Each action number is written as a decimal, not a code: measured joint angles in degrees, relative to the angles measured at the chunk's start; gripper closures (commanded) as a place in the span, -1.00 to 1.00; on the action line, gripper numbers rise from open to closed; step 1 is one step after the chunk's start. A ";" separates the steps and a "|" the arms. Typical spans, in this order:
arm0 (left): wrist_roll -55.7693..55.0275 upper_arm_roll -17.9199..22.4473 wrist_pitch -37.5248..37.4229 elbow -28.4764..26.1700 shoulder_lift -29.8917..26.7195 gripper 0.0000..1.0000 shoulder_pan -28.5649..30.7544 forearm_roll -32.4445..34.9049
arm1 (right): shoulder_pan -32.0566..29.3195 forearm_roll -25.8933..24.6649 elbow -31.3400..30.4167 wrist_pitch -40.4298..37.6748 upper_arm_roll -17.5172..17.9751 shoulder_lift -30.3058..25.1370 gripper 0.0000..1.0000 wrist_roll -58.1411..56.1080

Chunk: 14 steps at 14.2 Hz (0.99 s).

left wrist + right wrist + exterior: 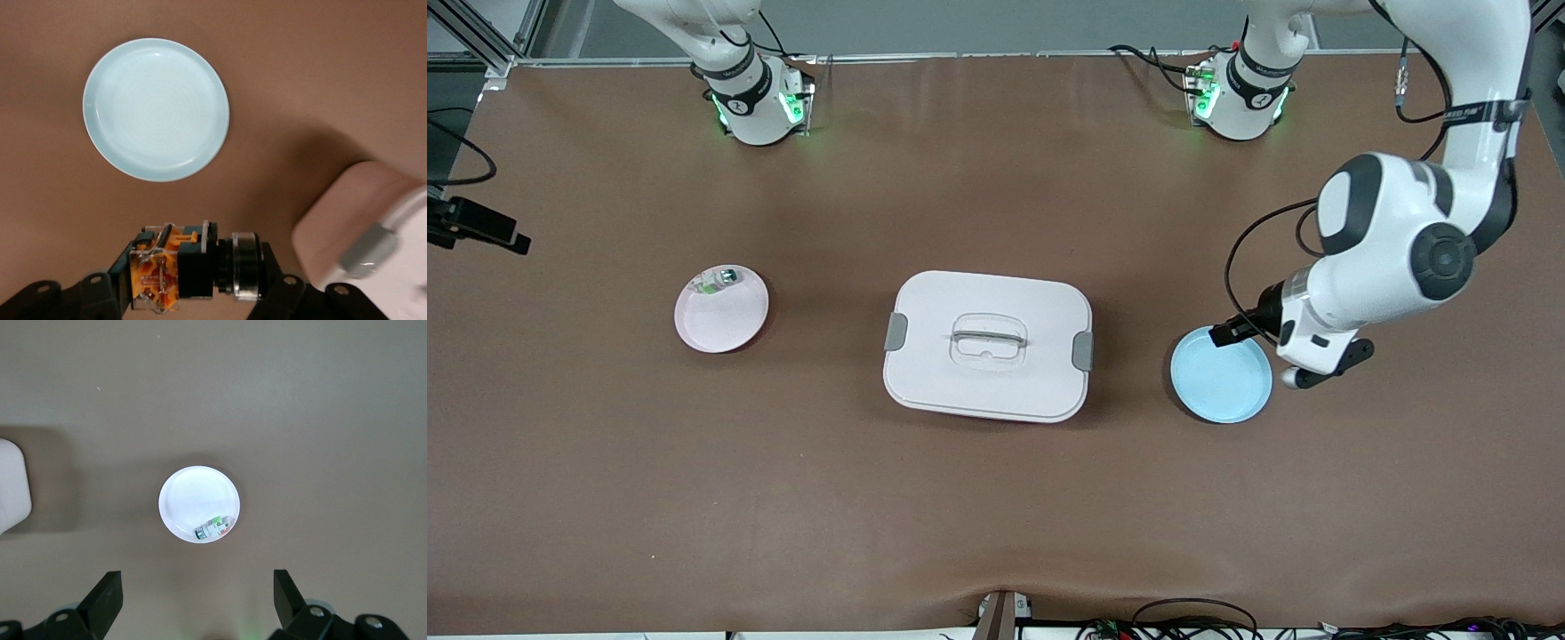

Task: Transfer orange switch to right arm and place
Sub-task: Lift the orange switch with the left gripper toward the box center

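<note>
Left arm reaches out from base at counter's top edge, elbow bent, wrist turned down near counter's left-arm end. Left gripper [193, 270] up in air, jaws clamped on orange switch [183, 267]. Right arm moves, raised high; right gripper [197, 600] points straight down, fingers [107, 593] spread wide, holding nothing.

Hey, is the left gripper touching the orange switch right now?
Touching. The left wrist view shows the left gripper shut on the orange switch, fingers clamping its body.
</note>
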 measured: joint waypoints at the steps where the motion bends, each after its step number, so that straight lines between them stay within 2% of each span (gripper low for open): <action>1: -4.66 0.00 -2.04 2.43 -0.11 0.44 0.02 -1.87 | -0.11 -0.10 -0.13 0.04 -0.02 1.51 -1.00 0.00; 5: -24.44 -0.52 -4.33 8.44 -0.36 0.44 -0.20 -7.31 | -1.38 -1.94 -0.11 1.20 -0.13 6.45 -1.00 -1.90; 11: -52.43 -5.83 -4.32 12.16 -0.41 0.44 -0.60 -14.41 | -2.85 -2.90 -0.05 1.40 -0.15 7.46 -1.00 -3.20; 12: -56.03 -7.05 -3.69 12.27 -0.41 0.44 -0.66 -14.64 | -2.91 -1.55 -0.05 1.32 -0.14 7.46 -1.00 -3.18; 14: -62.85 -10.36 -0.12 12.29 -0.39 0.44 -0.71 -14.76 | -4.00 5.00 -0.19 0.73 -0.17 7.50 -1.00 -2.26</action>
